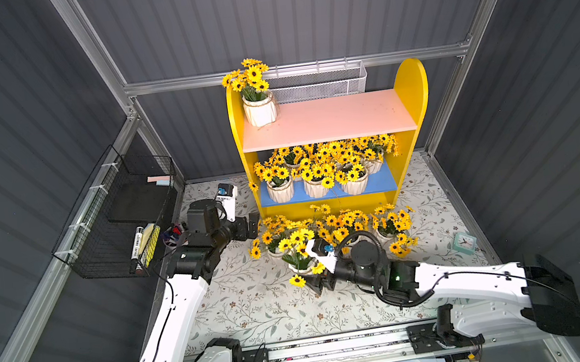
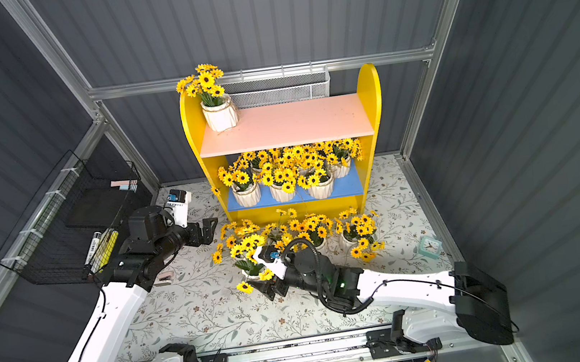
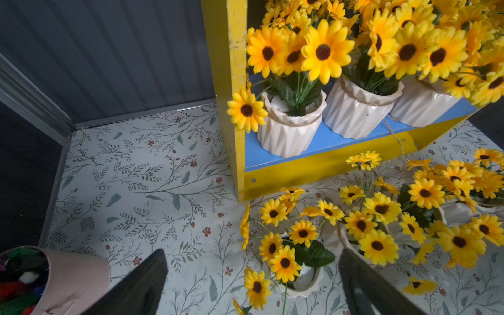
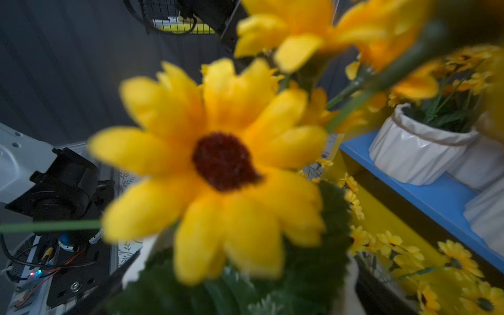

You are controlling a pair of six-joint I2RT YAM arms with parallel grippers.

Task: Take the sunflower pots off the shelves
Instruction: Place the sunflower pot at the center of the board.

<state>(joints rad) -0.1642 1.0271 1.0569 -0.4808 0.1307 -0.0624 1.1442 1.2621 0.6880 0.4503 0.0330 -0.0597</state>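
Observation:
The shelves [image 1: 330,120] stand at the back, with a pink upper board and a blue lower board [image 1: 382,181]. One sunflower pot [image 1: 260,109] sits at the left end of the pink board. Several sunflower pots [image 1: 315,187] crowd the blue board. More pots [image 1: 385,232] stand on the table in front. My right gripper [image 1: 315,283] is closed on the nearest pot [image 1: 301,267], whose white rim [image 4: 351,275] fills the gap between its fingers. My left gripper [image 1: 254,224] is open and empty beside the shelves' left panel, short of a floor pot [image 3: 306,283].
A black wire rack [image 1: 123,217] hangs on the left wall, with a pink cup of markers [image 3: 76,275] below it. A white mesh basket [image 1: 318,86] hangs behind the shelves. A teal clock [image 1: 464,242] sits at the right. The floral mat [image 1: 258,306] is bare toward the front rail.

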